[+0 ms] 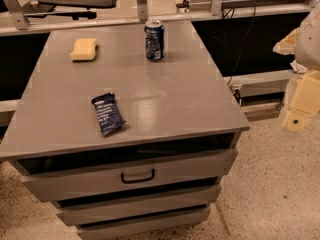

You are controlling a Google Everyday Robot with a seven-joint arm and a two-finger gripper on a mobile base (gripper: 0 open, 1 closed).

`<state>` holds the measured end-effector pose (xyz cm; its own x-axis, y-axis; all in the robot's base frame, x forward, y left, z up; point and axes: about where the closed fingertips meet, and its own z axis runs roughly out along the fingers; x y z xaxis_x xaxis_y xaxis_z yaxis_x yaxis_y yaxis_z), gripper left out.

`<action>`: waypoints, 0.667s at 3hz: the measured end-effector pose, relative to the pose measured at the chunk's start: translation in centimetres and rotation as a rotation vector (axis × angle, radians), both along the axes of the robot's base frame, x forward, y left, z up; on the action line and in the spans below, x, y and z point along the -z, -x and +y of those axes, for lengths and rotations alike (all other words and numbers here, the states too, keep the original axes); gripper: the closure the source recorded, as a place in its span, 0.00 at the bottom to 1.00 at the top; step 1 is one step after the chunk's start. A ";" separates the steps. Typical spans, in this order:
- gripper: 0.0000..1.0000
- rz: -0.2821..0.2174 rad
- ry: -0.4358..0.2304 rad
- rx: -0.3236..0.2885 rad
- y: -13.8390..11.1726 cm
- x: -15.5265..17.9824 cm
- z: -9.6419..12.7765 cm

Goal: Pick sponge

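The sponge [83, 49], a small pale yellow block with rounded corners, lies flat on the far left part of the grey cabinet top [165, 99]. My gripper [301, 103], cream-coloured, hangs at the right edge of the view, off the cabinet's right side and over the floor, far from the sponge. It holds nothing that I can see.
A blue soda can [154, 40] stands upright at the back middle of the top, right of the sponge. A dark blue snack wrapper [108, 113] lies near the front left. The cabinet has drawers [135, 174] below. A railing runs behind it.
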<state>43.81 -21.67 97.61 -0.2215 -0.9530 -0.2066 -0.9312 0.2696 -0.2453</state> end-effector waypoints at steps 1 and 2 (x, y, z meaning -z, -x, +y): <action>0.00 0.000 0.000 0.000 0.0 0.0 0.0; 0.00 -0.007 -0.070 -0.017 -1.4 0.7 3.0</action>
